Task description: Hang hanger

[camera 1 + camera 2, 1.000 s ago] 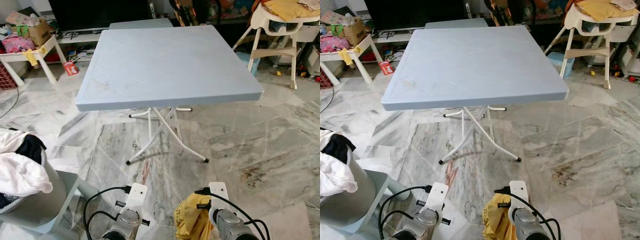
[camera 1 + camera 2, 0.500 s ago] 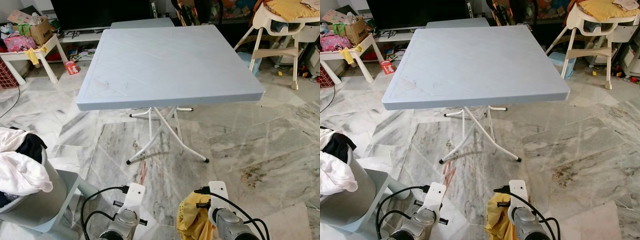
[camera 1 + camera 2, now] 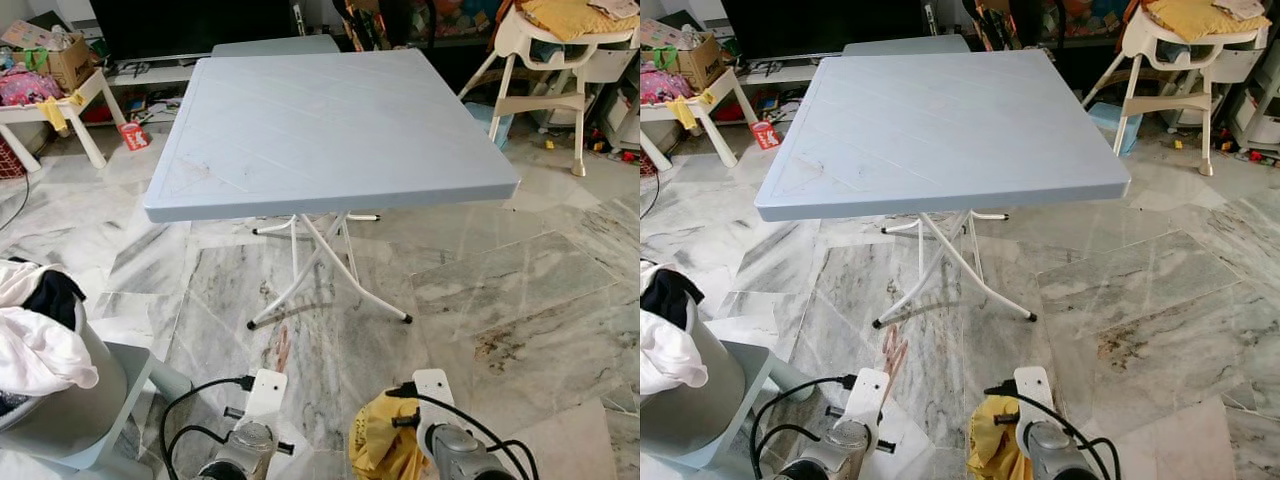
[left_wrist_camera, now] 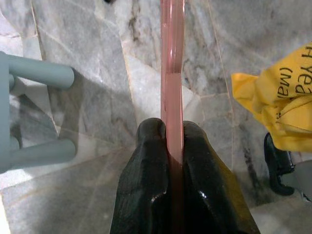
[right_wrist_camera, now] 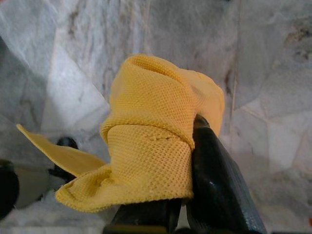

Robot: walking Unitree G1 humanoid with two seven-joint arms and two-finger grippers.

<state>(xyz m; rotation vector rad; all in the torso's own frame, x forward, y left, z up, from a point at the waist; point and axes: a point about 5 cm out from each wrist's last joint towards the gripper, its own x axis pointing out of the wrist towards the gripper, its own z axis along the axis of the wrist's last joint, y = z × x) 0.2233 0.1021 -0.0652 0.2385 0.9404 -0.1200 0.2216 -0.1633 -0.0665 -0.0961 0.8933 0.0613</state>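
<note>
Right, what I've got on screen:

Left gripper (image 4: 171, 146): both black fingers (image 4: 146, 170) pressed together on a thin pink hanger (image 4: 172, 73), seen edge-on in the left wrist cam. Hanger runs straight out past the fingertips, over the marble floor (image 3: 520, 300).

Hanger in head cams: a pink bit (image 3: 895, 352) shows low against the floor, just ahead of the left arm.

Right gripper (image 5: 187, 195): clamped on a bunched yellow cloth (image 5: 151, 146), mesh fabric, wrapped over the fingers. Black lettering on it in the left wrist cam (image 4: 285, 97); can't read it properly.

Arms: both low at the bottom of the head cams, left wrist w/ white bracket (image 3: 262, 395), right wrist (image 3: 432, 392) w/ the yellow cloth beside it (image 3: 378, 450). Black cables loop off both.

Table (image 3: 330, 125): grey-blue square top, white folding legs, straight ahead of me, well apart from both grippers.

Laundry basket (image 3: 60, 400): grey, on my left, w/ white and dark clothes (image 3: 40, 340) heaped over the rim. It sits on a grey-green stool (image 4: 34, 112).

Background: white high chair (image 3: 555, 70) far right w/ yellow fabric on it, low white table (image 3: 60, 105) far left w/ a cardboard box and clutter, dark TV behind.
</note>
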